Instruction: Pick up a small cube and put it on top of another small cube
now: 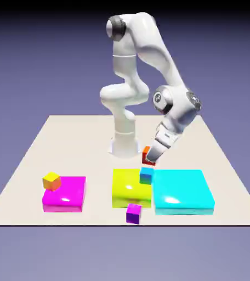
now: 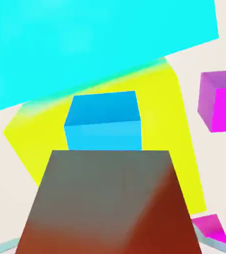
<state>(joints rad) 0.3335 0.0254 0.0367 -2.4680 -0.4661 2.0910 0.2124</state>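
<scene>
My gripper (image 1: 150, 159) is shut on the small orange-red cube (image 1: 146, 155), which is held in the air. In the hand view this cube (image 2: 110, 206) fills the bottom of the picture and hides most of the fingers. Only thin grey fingertips show at the lower left and right corners. The other small cube, a blue one (image 1: 146, 175), rests on the yellow slab's (image 1: 128, 187) corner beside the cyan slab. It lies just below and in front of the held cube. In the hand view the blue cube (image 2: 104, 121) appears right beyond the held cube.
A large flat cyan slab (image 1: 182, 190) lies at the exterior view's right, touching the yellow slab. A small purple cube (image 1: 134, 213) sits near the table's front edge. At the left a magenta slab (image 1: 66, 194) carries a small yellow-orange cube (image 1: 51, 180).
</scene>
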